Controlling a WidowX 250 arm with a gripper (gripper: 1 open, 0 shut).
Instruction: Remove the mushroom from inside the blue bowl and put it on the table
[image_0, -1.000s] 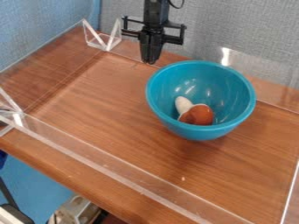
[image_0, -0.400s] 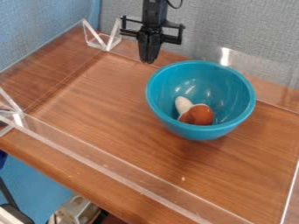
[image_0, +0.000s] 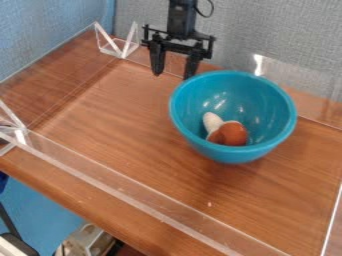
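One mushroom (image_0: 229, 130) lies in one blue bowl (image_0: 201, 135); one gripper (image_0: 178, 66) hangs spread, empty.

- I am finding no text, label, brand, number or sign that I can read anywhere in this view.
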